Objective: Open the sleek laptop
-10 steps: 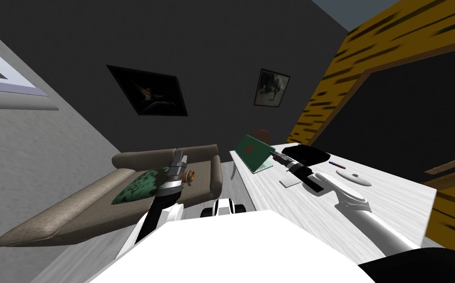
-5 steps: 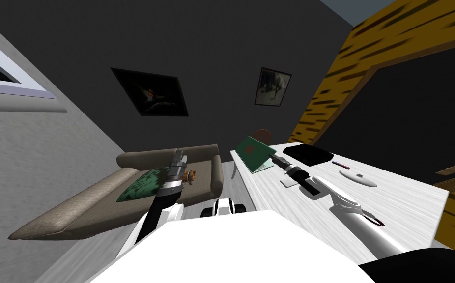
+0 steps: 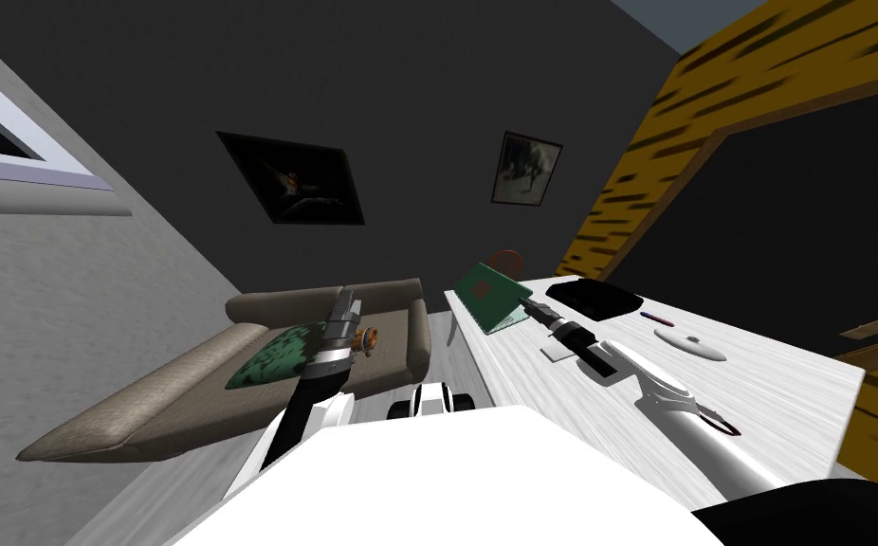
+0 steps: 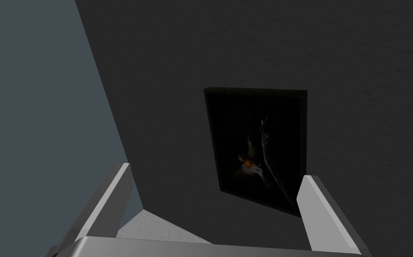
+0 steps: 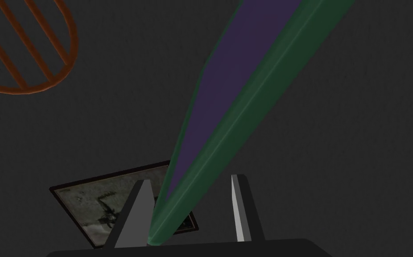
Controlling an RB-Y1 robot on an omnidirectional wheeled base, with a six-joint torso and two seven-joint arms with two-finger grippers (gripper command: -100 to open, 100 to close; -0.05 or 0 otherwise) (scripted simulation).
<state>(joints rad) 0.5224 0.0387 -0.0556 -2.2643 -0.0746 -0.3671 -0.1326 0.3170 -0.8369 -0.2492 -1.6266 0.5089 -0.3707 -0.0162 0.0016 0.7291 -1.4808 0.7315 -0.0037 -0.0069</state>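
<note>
Slim green laptop [image 3: 492, 296] with purple screen, lid part-raised, sits at the far corner of the white tabletop [image 3: 759, 379], about 12 to 1 o'clock from the robot. Right hand [image 3: 525, 303] is right at it, and the laptop lies at 10 o'clock from that hand. The lid's long free edge [image 5: 245, 111] runs between the fingers of the right hand [image 5: 190, 178], against one finger and clear of the other, so released, not clamped. Next move likely turns on that edge. Left hand [image 3: 347, 299] is released, fingers spread, well apart at 9 o'clock over the brown sofa [image 3: 143, 398].

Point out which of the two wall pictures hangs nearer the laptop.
The smaller picture, above the green laptop; the wider one hangs over the sofa.
</note>
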